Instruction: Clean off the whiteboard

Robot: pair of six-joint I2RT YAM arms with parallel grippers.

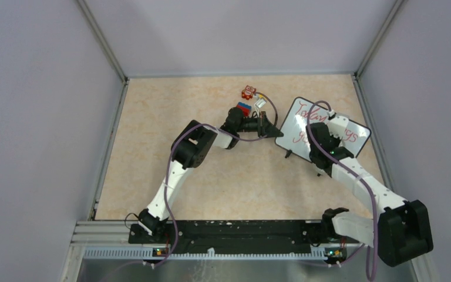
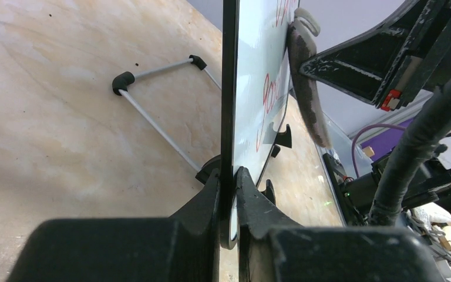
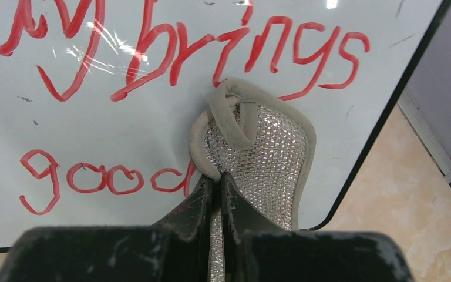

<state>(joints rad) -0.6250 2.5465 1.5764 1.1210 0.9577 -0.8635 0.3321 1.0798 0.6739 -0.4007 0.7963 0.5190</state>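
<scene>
My left tool (image 2: 228,188) clenched on whiteboard (image 2: 251,100) edge, board standing on tabletop (image 2: 64,117). My right tool (image 3: 218,187) grasps grey cloth (image 3: 270,158), pressed on board face among red writing (image 3: 258,47).

Mottled beige table (image 1: 235,182), with a few things on its far half.
The whiteboard (image 1: 298,123) stands on its wire stand (image 2: 152,120) toward the far right corner, near the right edge, and the stand's black-capped ends rest on the tabletop. Near the middle of the far edge lie a red toy figure (image 1: 248,91), a blue-and-red block (image 1: 243,108) just nearer, and beside them a small white item (image 1: 261,103) too small to identify.
</scene>
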